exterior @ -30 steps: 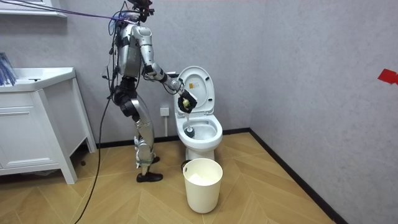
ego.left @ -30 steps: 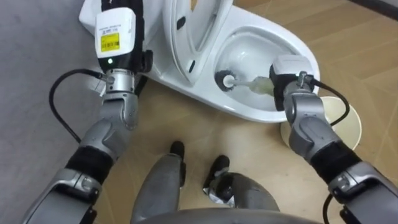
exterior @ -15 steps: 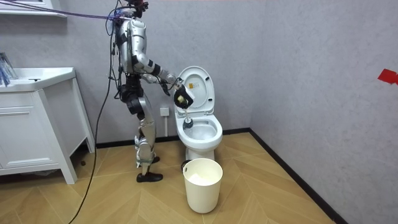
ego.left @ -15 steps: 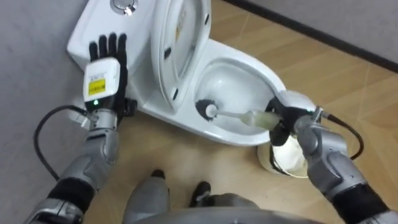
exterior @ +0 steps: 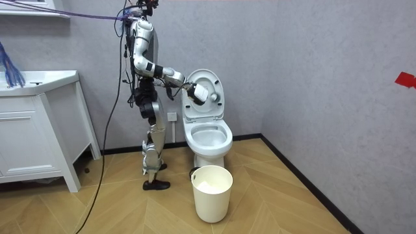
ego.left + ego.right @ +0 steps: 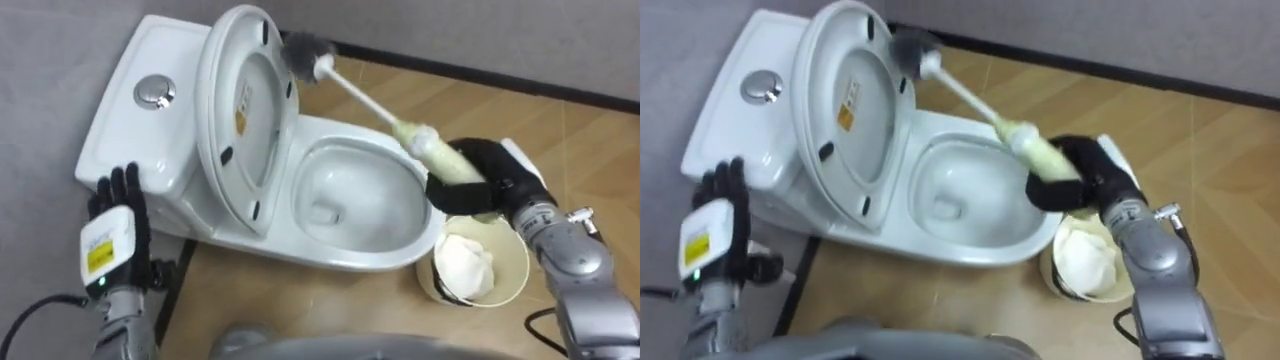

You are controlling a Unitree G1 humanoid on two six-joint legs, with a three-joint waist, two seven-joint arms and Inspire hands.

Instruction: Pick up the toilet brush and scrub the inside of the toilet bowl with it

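Left eye: right hand [image 6: 487, 182] curled round toilet brush [image 6: 362, 96] at its thick grip, bristles at the raised lid [image 6: 240, 130], left hand [image 6: 112, 240] straight-fingered, empty; room view: toilet brush above the bowl [image 5: 224, 138]; right eye: likewise, judged light, stiff, best gripped there.

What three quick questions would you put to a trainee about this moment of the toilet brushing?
1. Multiple choice: which hand is shut on the toilet brush? A) the left hand B) the right hand
2. True or false: the brush's bristle head is down inside the toilet bowl.
3. Short answer: what stands on the floor beside the toilet, under the right forearm?

Key
1. B. The left hand is open by the tank, holding nothing.
2. False. The head is up beside the top edge of the upright lid.
3. A white bin.
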